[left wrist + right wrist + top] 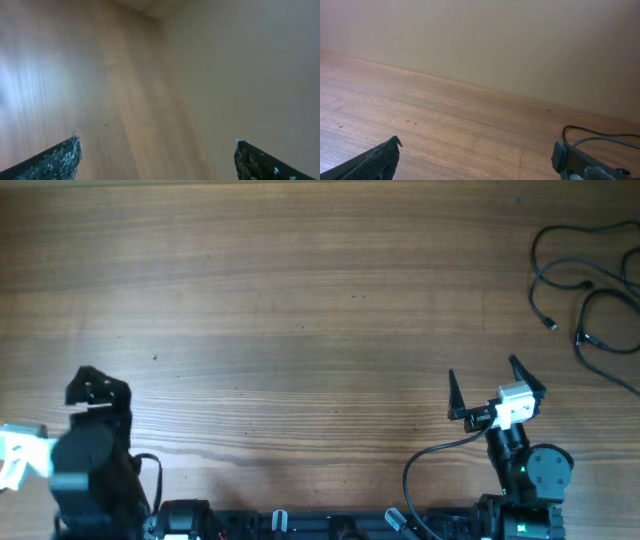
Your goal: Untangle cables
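Note:
The cables (590,290) are thin black cords lying in loose overlapping loops at the far right of the wooden table, with small plug ends, one pale-tipped. A loop of them shows at the right edge of the right wrist view (600,136). My right gripper (487,375) is open and empty, near the front edge, well below and left of the cables; its fingers show in the right wrist view (476,150). My left gripper (92,392) is at the front left, far from the cables; in the left wrist view (157,150) its fingers are wide apart and empty.
The wooden table (300,310) spans the view. A thicker black arm wire (425,465) curves by the right arm's base at the front edge. A beige wall (520,40) stands behind the table's far edge.

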Available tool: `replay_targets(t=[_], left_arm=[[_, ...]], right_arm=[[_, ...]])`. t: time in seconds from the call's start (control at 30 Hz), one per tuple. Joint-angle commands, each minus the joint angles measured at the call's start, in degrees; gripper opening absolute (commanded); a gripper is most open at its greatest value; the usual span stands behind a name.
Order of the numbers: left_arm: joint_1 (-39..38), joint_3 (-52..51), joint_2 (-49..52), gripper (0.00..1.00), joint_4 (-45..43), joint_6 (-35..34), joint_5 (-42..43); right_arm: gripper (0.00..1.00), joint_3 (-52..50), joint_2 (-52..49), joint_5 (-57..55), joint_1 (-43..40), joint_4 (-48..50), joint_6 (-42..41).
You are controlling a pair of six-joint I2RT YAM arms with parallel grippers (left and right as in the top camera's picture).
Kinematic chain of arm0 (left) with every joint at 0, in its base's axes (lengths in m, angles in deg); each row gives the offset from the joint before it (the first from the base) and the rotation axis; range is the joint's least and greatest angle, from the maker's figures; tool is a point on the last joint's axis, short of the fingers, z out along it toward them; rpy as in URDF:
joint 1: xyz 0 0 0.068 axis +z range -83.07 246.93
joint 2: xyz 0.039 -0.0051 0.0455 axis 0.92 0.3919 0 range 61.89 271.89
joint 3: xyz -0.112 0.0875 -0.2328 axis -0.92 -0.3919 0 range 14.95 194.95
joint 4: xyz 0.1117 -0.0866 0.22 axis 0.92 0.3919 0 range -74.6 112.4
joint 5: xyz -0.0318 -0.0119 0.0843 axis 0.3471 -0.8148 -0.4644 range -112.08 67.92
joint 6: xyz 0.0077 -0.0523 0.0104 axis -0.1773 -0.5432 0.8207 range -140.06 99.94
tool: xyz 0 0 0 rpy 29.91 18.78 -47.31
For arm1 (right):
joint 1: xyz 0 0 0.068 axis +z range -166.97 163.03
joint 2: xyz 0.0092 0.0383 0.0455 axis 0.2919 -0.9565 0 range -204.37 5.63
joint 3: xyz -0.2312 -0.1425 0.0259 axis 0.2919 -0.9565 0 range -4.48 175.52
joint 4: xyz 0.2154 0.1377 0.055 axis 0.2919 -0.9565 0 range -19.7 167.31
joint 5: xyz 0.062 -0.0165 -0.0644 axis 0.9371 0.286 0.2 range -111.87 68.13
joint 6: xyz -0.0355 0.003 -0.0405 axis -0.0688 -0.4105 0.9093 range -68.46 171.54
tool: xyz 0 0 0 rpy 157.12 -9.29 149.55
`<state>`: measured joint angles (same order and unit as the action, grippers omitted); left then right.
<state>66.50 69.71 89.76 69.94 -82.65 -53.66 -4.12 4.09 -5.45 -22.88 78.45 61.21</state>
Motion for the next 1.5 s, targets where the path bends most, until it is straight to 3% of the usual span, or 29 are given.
replay_targets(t=[0.0, 0.13, 0.23, 0.43, 0.63, 1.47], left_arm=[[0.5, -9.6, -7.6, 1.0, -11.5, 25.8, 7.7], [0.5, -22.4, -13.6, 1.0, -32.6, 53.4, 24.8], [0.5, -30.3, -16.4, 1.0, -40.1, 59.6, 28.8], [0.5, -44.3, -24.4, 1.0, -46.4, 60.9, 29.0], [0.5, -52.2, -27.7, 1.0, -46.6, 60.9, 29.0], [0.9, -52.7, -27.7, 1.0, -46.9, 60.7, 29.6]], right_arm=[[1.0, -0.1, 0.4, -0.5, 0.2, 0.1, -0.7], [1.0, -0.1, 0.4, -0.5, 0.2, 0.1, -0.7], [1.0, -0.1, 0.4, -0.5, 0.2, 0.1, -0.7], [1.0, -0.1, 0.4, -0.5, 0.2, 0.1, -0.7], [1.0, -0.1, 0.4, -0.5, 0.2, 0.1, -0.7], [1.0, -0.1, 0.4, -0.5, 0.2, 0.1, -0.7]])
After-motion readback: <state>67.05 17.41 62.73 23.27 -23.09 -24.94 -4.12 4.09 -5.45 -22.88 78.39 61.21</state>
